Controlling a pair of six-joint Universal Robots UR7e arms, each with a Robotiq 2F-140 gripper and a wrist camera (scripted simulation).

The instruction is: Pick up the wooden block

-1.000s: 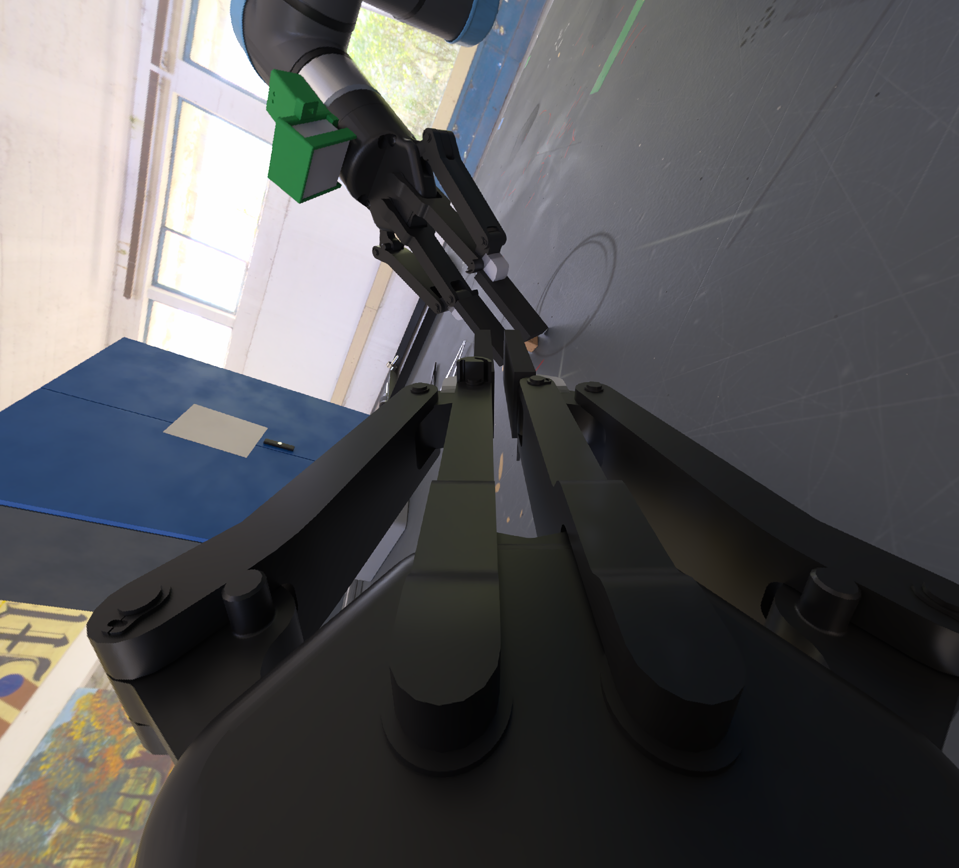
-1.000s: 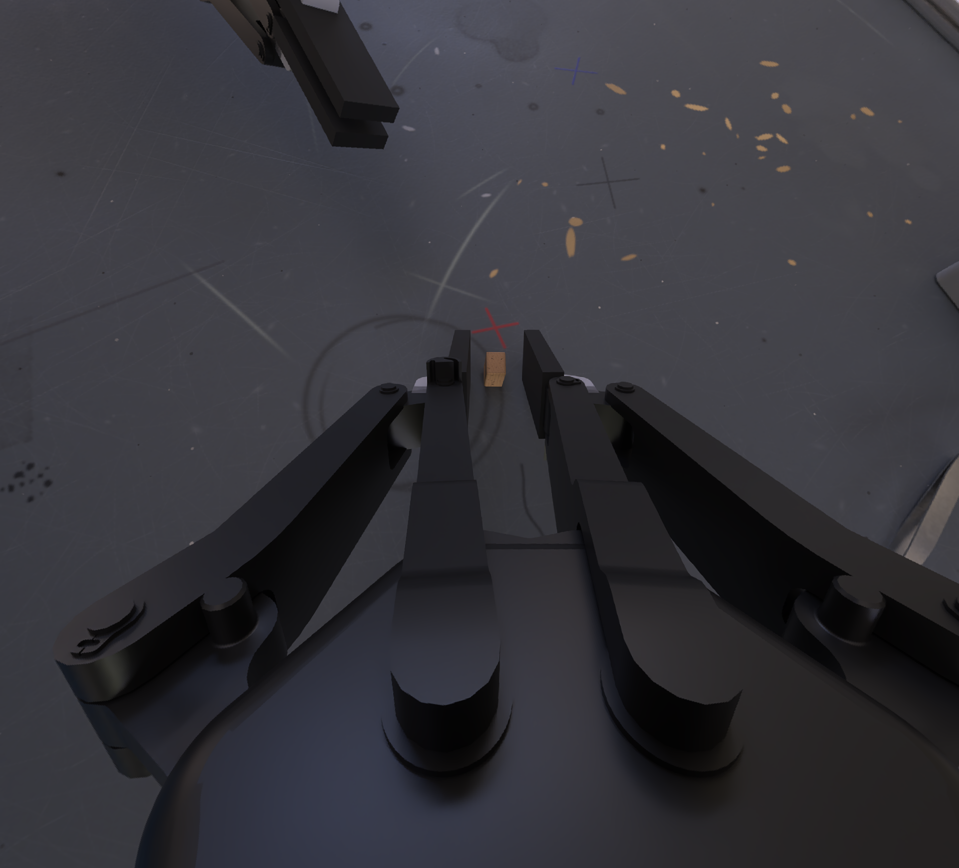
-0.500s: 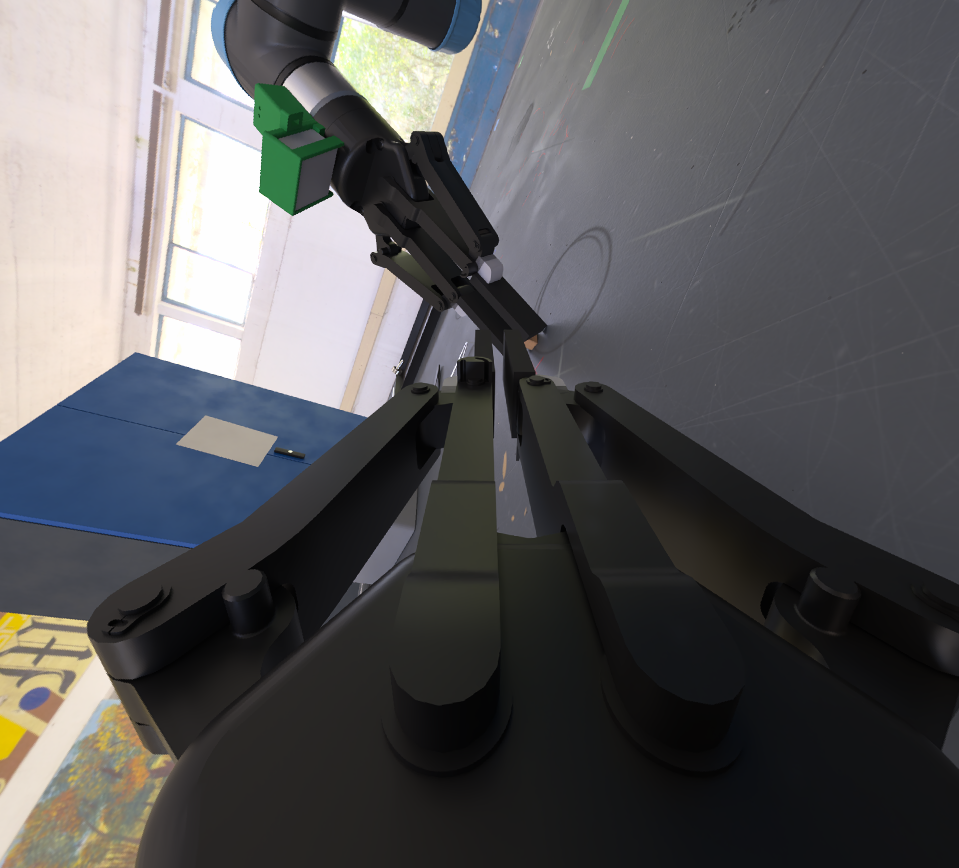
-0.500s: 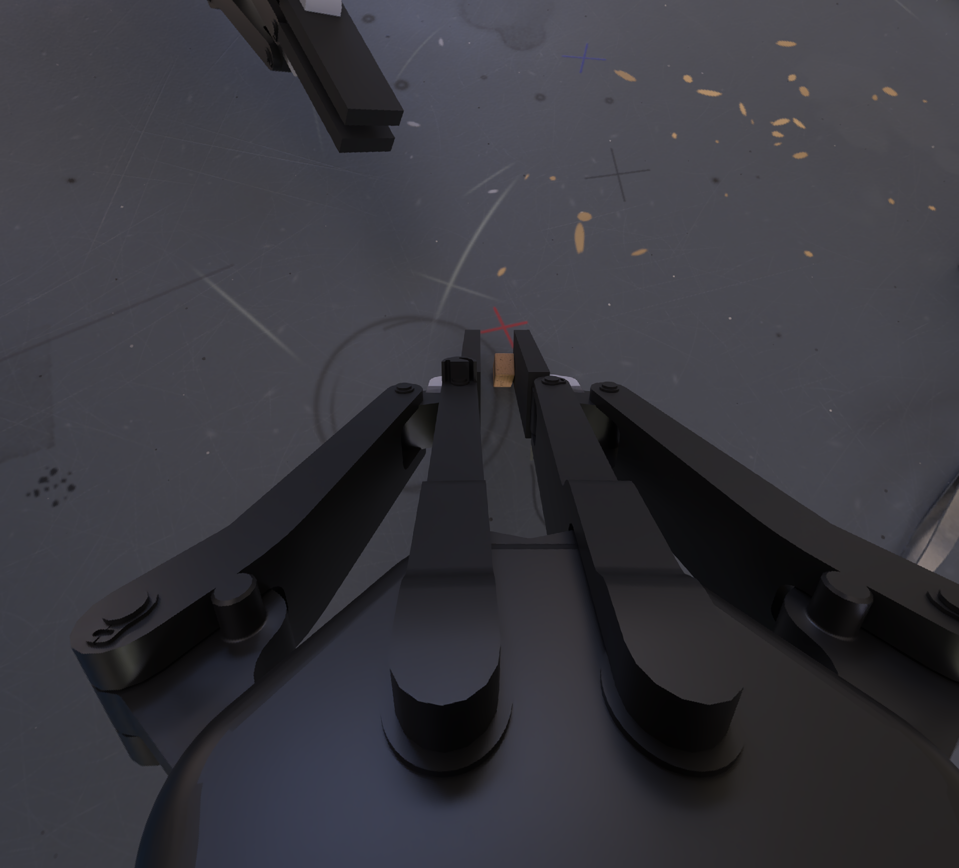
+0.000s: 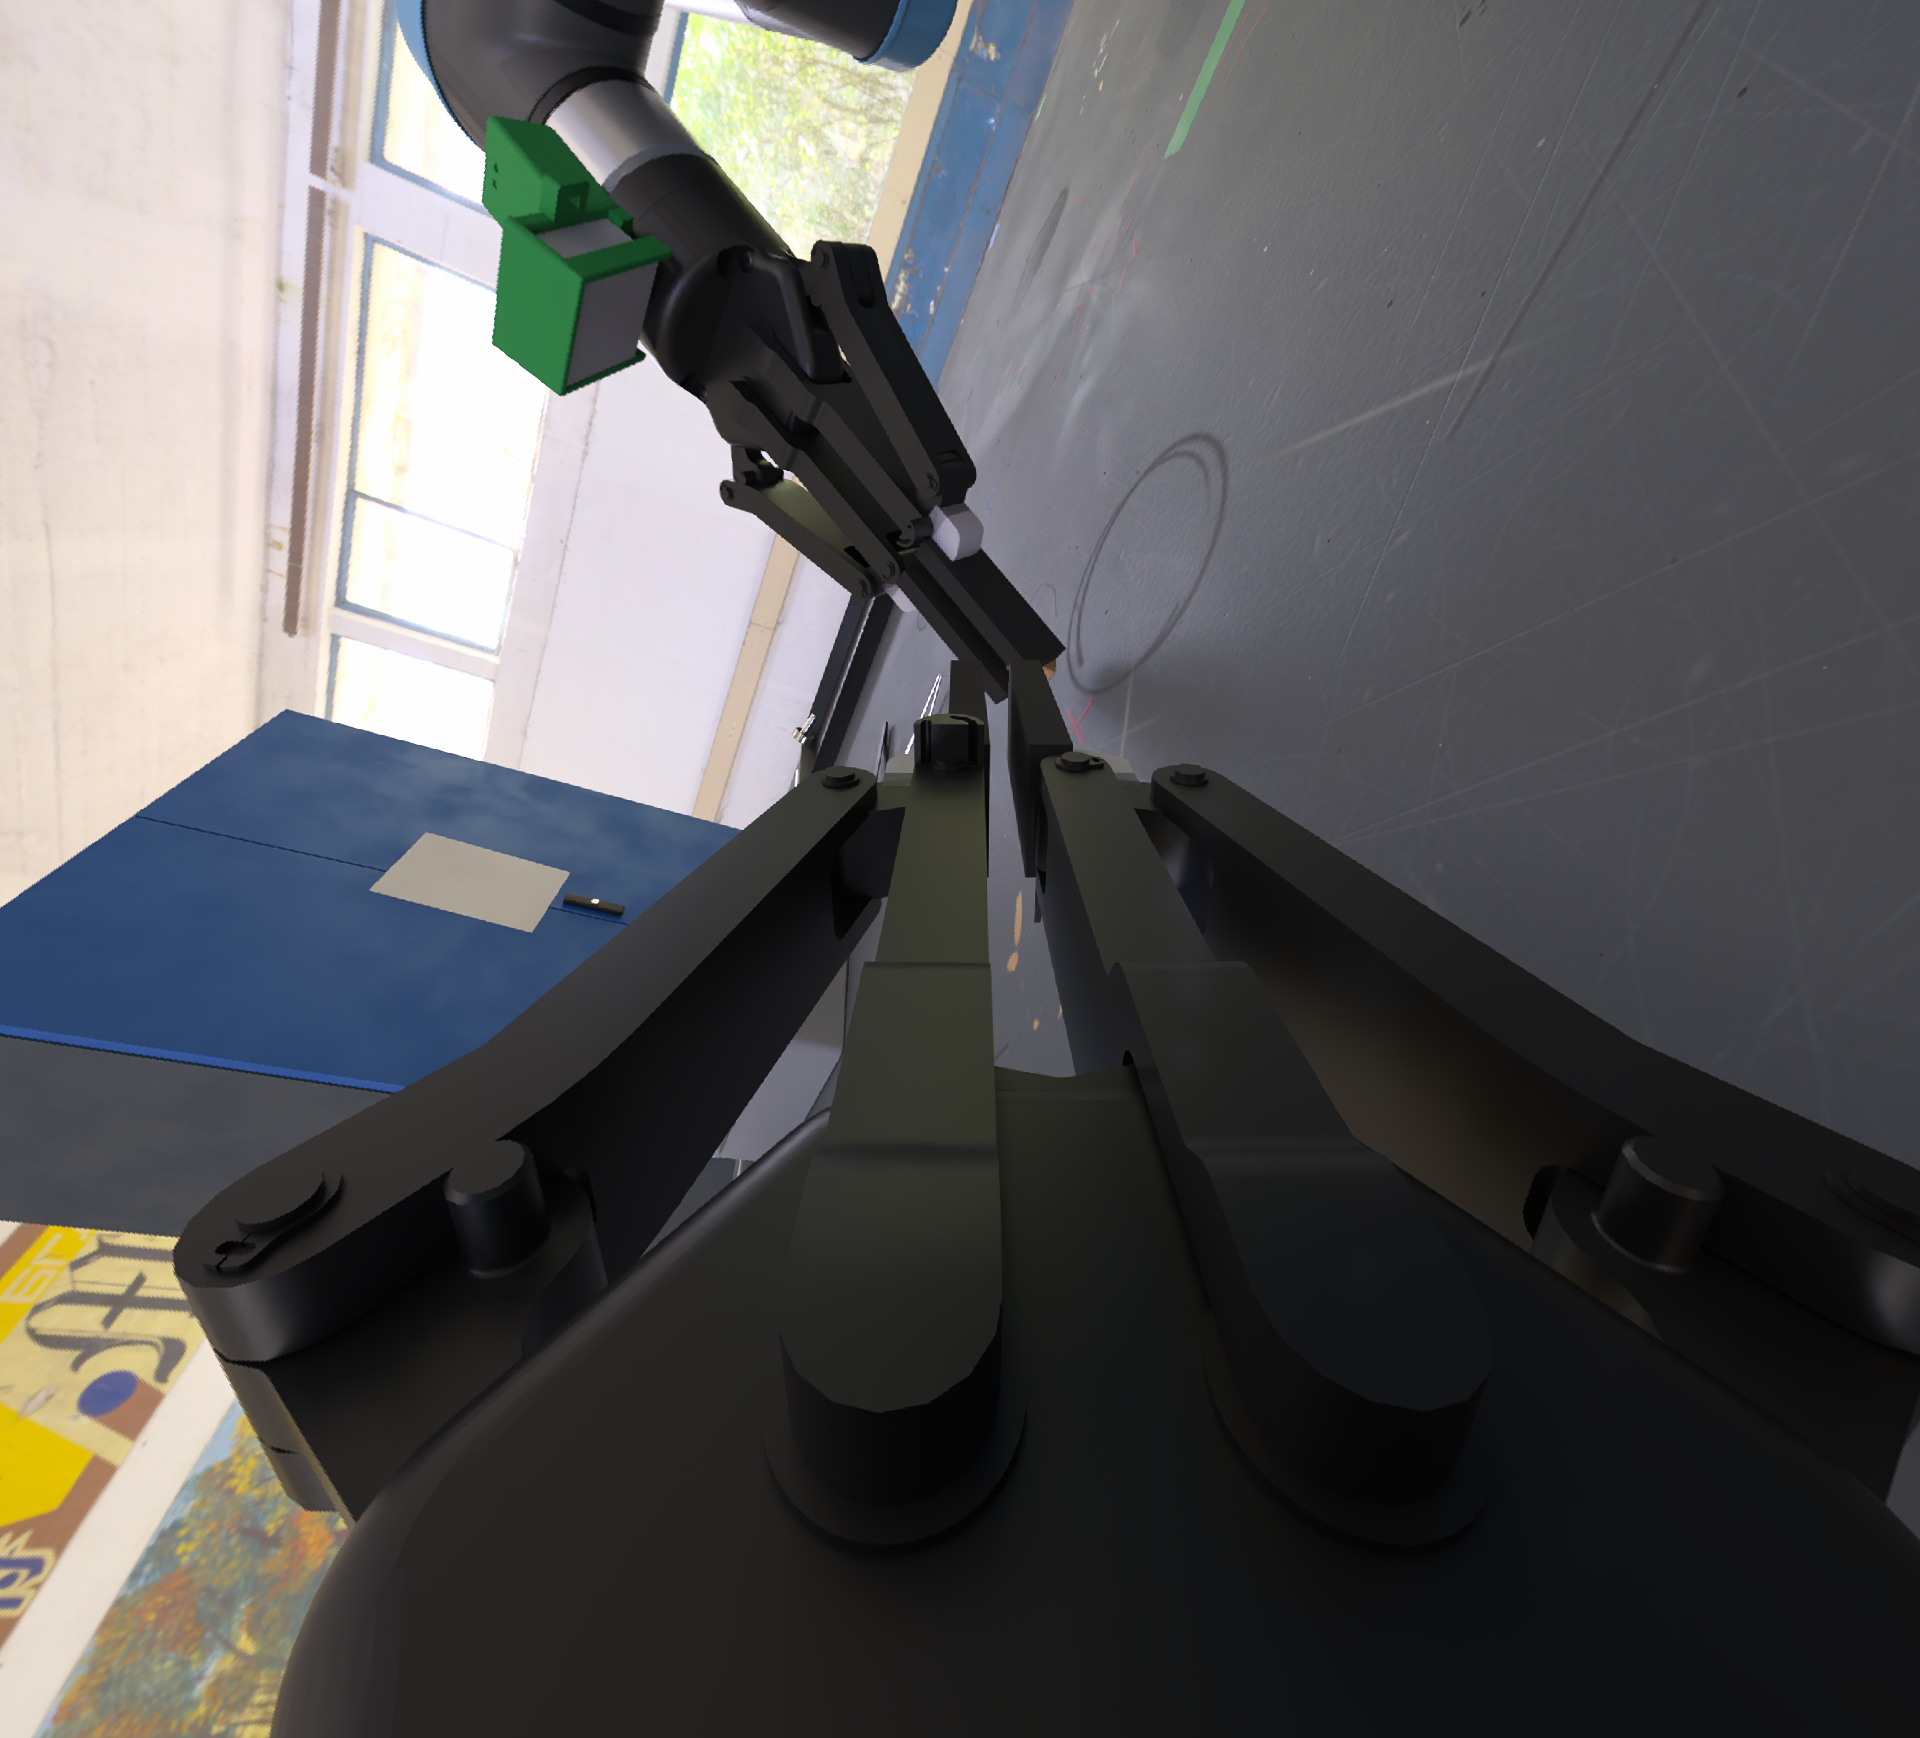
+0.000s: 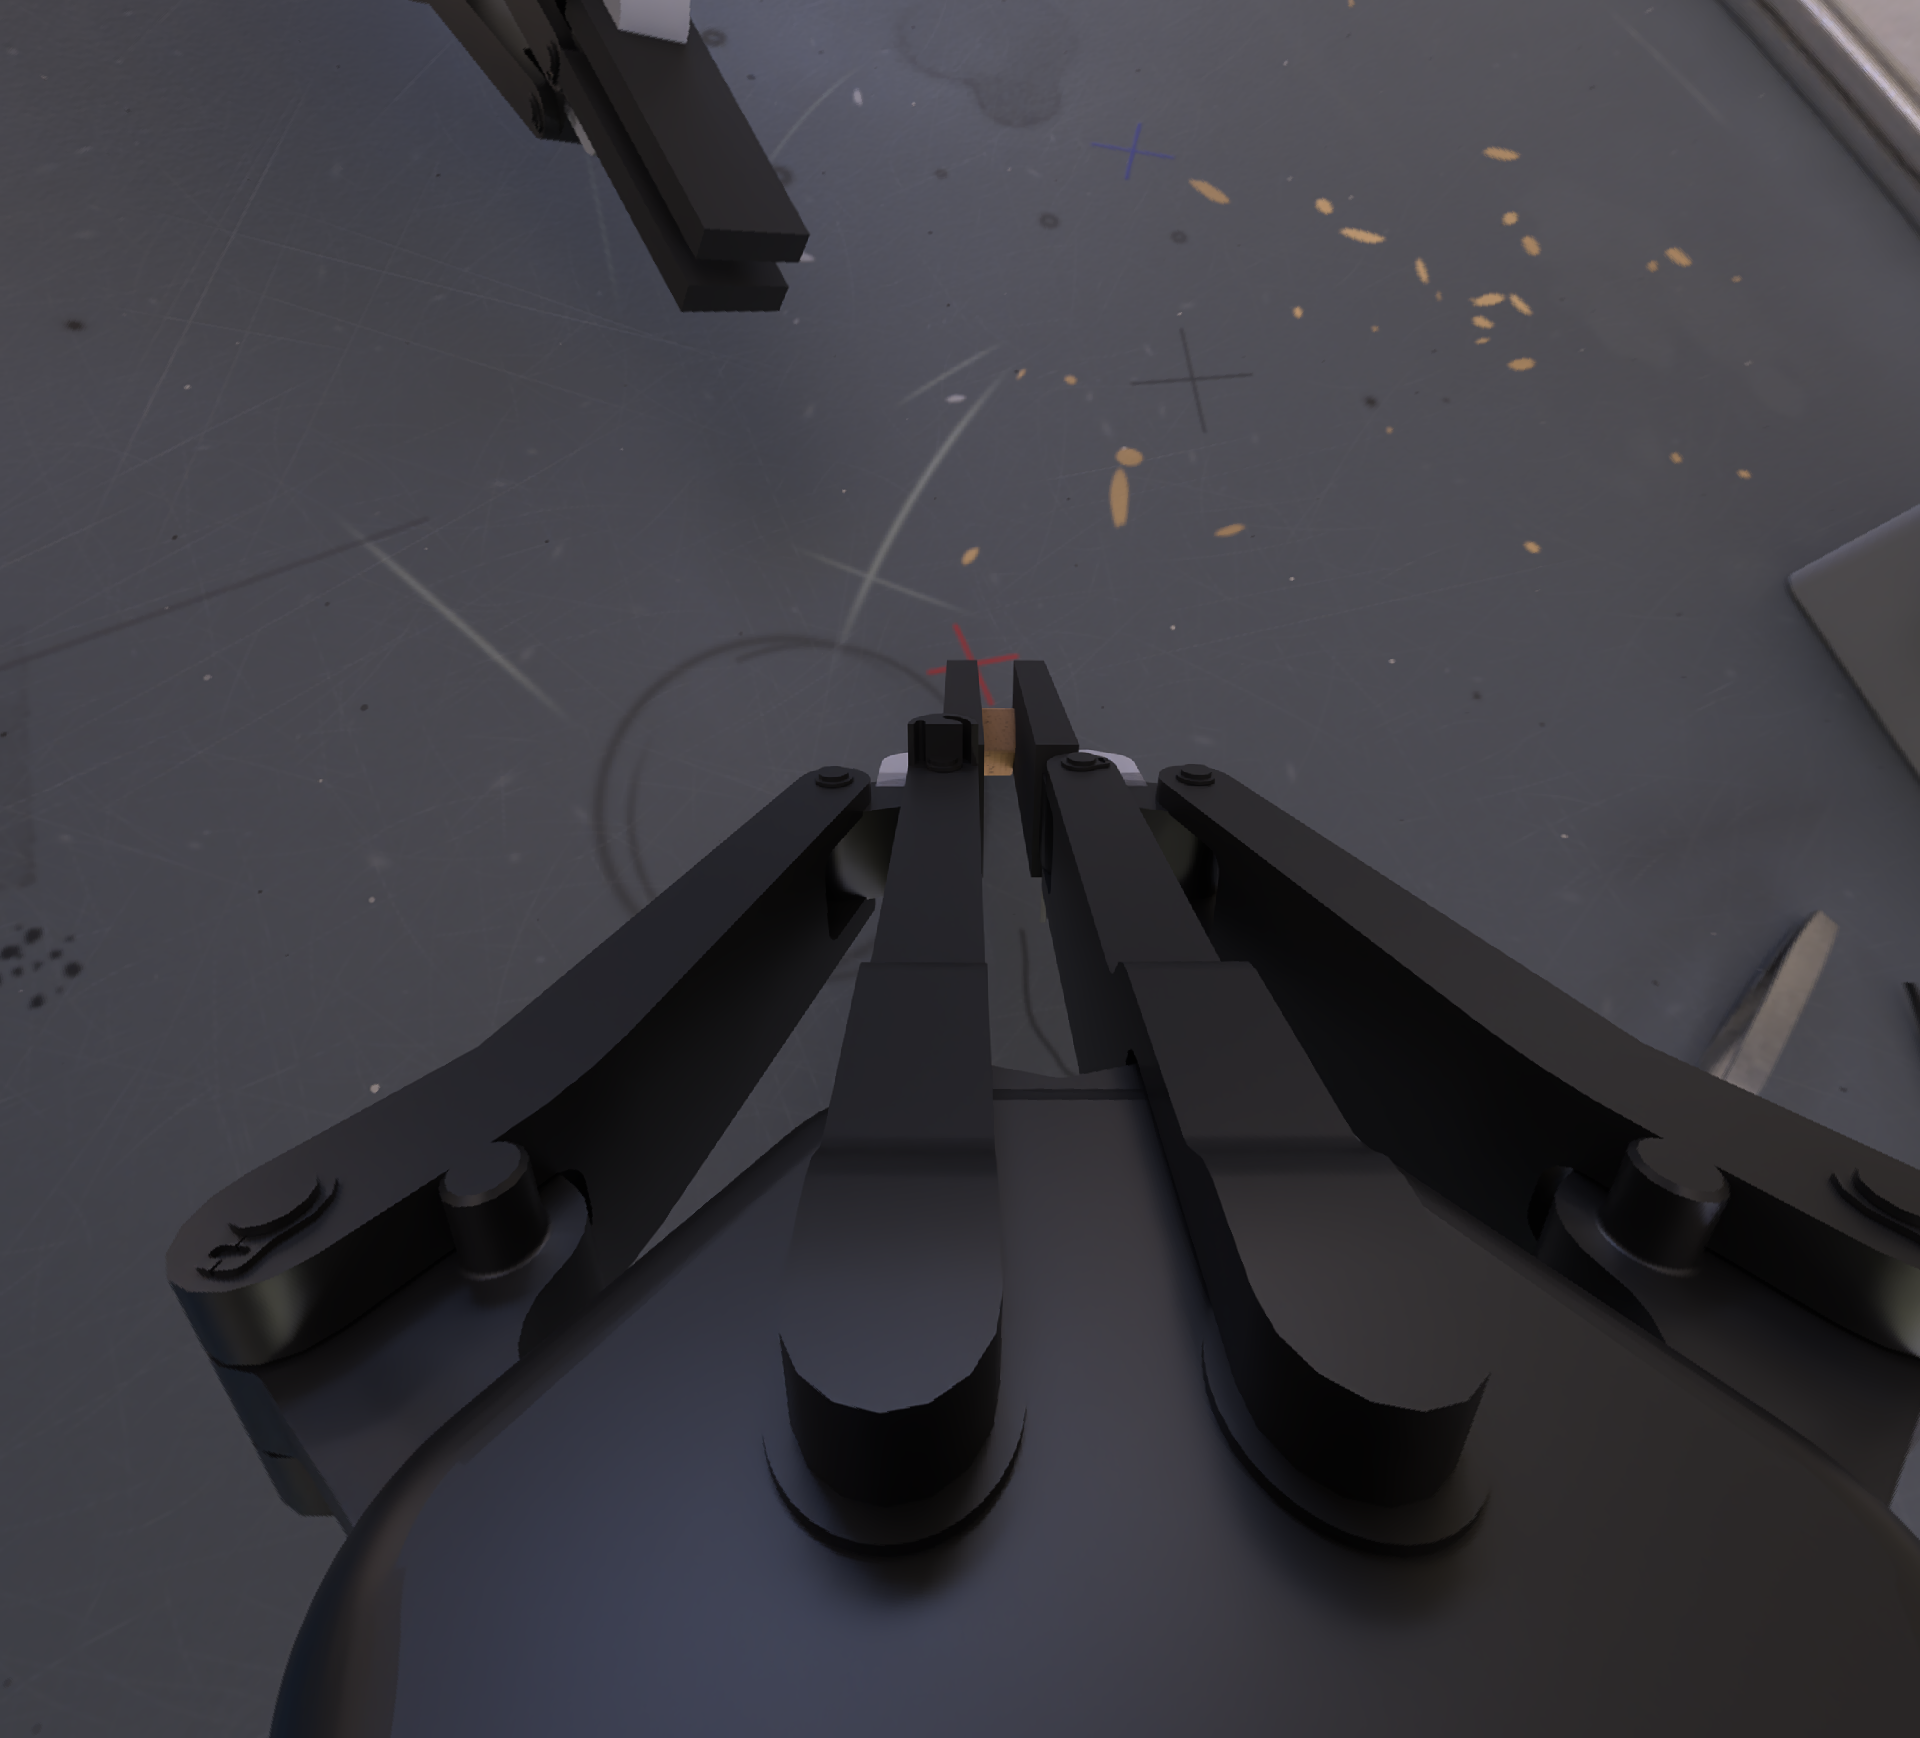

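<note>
The wooden block [image 6: 1000, 741] is a small tan piece held between the two fingers of my right gripper [image 6: 1000, 686], which is shut on it just over a red cross mark on the dark table [image 6: 312, 441]. Whether the block is clear of the table, I cannot tell. In the left wrist view the right gripper [image 5: 1023, 654] reaches down to the table, with a sliver of the block [image 5: 1049, 668] at its tips. My left gripper [image 5: 997, 712] is shut and empty; it also shows in the right wrist view [image 6: 740, 270], hovering to the far left of the block.
A grey flat plate [image 6: 1870, 639] lies at the right edge and a metal rail [image 6: 1766, 26] runs along the far right. Tan flecks [image 6: 1120, 493] dot the table beyond the block. A blue table with a grey sheet [image 5: 468, 878] stands off to the side.
My right gripper's fingers have closed in from either side of the block and now grip it. The left gripper has stayed shut and hardly moved.
</note>
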